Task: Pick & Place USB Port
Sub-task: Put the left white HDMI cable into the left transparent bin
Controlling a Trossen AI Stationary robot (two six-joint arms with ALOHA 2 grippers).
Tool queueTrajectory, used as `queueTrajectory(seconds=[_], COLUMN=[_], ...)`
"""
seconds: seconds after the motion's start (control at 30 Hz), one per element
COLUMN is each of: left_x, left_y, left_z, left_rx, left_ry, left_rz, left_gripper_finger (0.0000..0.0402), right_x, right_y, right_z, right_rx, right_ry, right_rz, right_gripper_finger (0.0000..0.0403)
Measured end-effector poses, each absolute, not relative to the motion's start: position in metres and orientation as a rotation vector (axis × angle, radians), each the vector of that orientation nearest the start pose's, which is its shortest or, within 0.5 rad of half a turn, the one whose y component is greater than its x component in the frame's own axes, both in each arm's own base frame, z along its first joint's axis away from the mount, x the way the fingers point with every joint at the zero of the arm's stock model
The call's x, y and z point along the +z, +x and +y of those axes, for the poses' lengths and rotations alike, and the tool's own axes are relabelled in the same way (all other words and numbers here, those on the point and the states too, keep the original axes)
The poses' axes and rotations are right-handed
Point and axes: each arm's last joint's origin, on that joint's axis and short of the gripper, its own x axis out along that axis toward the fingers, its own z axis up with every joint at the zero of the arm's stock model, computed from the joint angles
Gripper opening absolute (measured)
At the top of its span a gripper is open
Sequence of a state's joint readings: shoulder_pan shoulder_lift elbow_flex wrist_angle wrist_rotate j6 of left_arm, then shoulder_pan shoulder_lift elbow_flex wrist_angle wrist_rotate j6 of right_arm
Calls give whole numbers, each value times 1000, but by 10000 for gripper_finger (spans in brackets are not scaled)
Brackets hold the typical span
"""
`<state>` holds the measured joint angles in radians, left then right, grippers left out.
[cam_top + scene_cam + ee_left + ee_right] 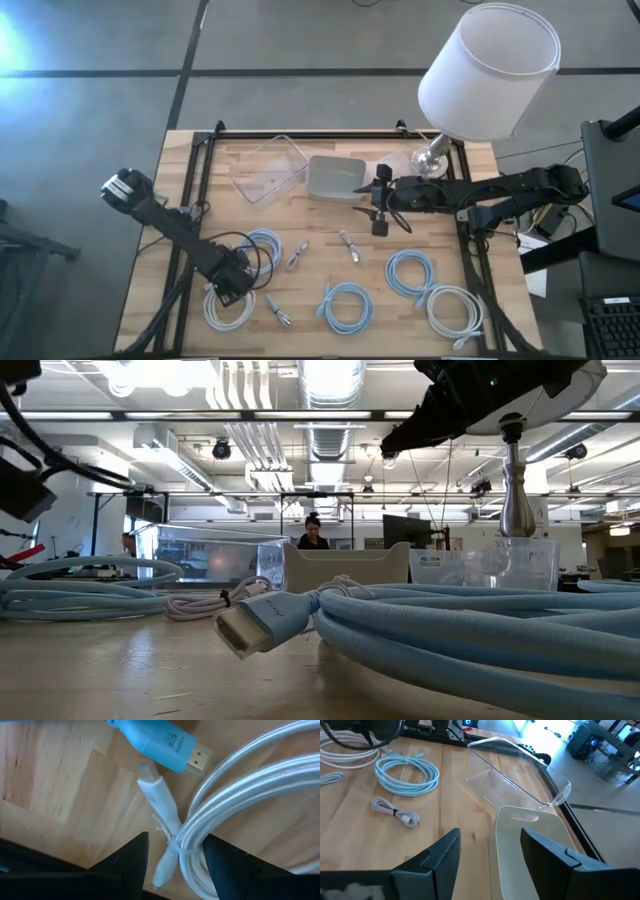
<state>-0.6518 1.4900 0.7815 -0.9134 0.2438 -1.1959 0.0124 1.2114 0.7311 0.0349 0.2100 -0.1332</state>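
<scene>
Low over the wooden table (320, 275), the left end effector (228, 283) straddles, open, a white cable coil (240, 800).

Bare wood lies open along the table's (300, 215) middle band, between the back-row containers and the cable coils in front. At the back, a clear plastic bin (268, 168) and a grey tray (334, 177) sit just beside each other, with a lamp (487, 72) whose white shade overhangs the back right corner. The right gripper (378, 210), fingers spread, hangs just beside the tray. Toward the front, blue coils (346, 306) and white coils (455, 310) crowd the edge, with narrow lanes of wood between. The left gripper (228, 281), fingers apart, straddles a white cable bundle (170, 840), a blue HDMI plug (160, 742) just beside it.
</scene>
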Motion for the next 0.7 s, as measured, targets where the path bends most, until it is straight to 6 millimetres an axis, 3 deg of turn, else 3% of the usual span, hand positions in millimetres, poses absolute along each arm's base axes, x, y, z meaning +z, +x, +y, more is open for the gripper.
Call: queueTrajectory(seconds=[0.23,0.43,0.5,0.7], left_x=[142,143,148,188], left_y=[176,176,175,173], left_z=[-144,-144,-144,-143], left_rx=[237,204,213,316], left_ry=[-446,-434,-449,-547], left_rz=[1788,1808,1817,1798], left_gripper_finger=[175,76,46,46], right_x=[249,249,249,249], right_y=[259,259,259,259], right_z=[-3,-3,-3,-3], right_rx=[-165,-165,-165,-164], right_ry=[-178,-178,-179,-181], right_rz=[457,458,458,458], right_gripper_finger=[205,205,205,205])
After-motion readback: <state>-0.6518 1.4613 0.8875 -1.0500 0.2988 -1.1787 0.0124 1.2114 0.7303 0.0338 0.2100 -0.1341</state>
